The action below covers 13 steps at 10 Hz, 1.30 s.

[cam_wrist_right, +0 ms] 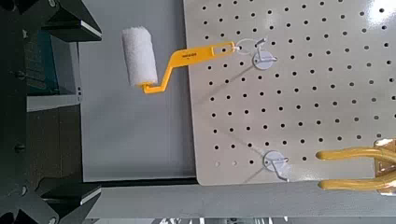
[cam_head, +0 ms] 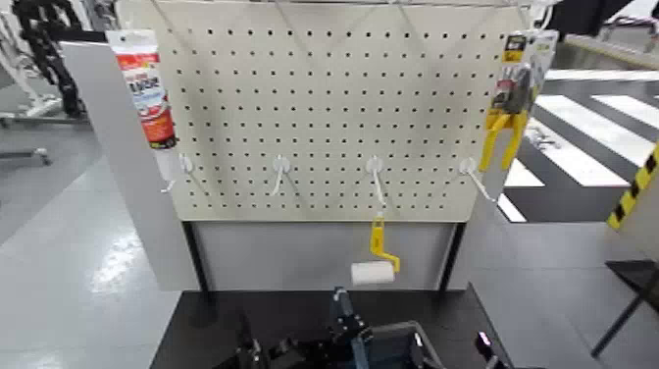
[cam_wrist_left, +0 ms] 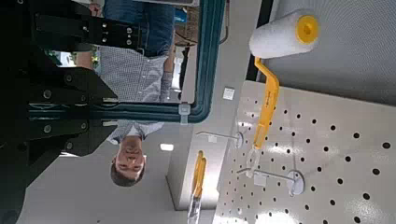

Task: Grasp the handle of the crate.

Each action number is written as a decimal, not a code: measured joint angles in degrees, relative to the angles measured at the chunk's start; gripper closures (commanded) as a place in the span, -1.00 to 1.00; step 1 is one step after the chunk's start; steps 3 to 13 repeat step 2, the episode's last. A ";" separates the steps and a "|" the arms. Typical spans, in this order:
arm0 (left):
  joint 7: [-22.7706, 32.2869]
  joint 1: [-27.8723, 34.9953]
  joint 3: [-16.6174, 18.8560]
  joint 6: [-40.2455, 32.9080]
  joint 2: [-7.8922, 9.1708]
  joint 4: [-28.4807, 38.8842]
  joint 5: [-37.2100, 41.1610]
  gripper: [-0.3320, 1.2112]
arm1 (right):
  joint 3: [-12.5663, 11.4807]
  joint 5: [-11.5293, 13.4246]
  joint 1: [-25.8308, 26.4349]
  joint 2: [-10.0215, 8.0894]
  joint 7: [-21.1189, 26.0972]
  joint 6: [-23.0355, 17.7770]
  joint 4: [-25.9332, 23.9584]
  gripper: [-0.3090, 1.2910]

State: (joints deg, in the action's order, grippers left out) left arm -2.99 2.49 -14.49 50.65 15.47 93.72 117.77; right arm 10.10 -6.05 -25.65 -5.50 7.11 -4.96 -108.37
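left fingers clenched on the handle of the crate, right fingers spread apart

Down at the bottom edge of the head view, the robot's body shows as matte black hardware: blocky, angular links clustered together, with a small upright black post rising from the middle. The left pincer is black too, flat-sided plates with 3 or 4 small round screw heads along one face. The right pincer matches it, dark angular plates ending in pointed triangular corners, small round fasteners set along its length.
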 measured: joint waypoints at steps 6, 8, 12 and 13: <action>0.09 -0.14 -0.04 -0.02 0.00 -0.24 0.00 0.97 | -0.12 0.47 0.11 -0.02 0.01 0.25 -0.11 -0.42; 0.09 -0.14 -0.04 -0.02 0.00 -0.24 0.00 0.97 | -0.12 0.47 0.11 -0.02 0.01 0.25 -0.11 -0.42; 0.09 -0.14 -0.04 -0.02 0.00 -0.24 0.00 0.97 | -0.12 0.47 0.11 -0.02 0.01 0.25 -0.11 -0.42; 0.09 -0.14 -0.04 -0.02 0.00 -0.24 0.00 0.97 | -0.12 0.47 0.11 -0.02 0.01 0.25 -0.11 -0.42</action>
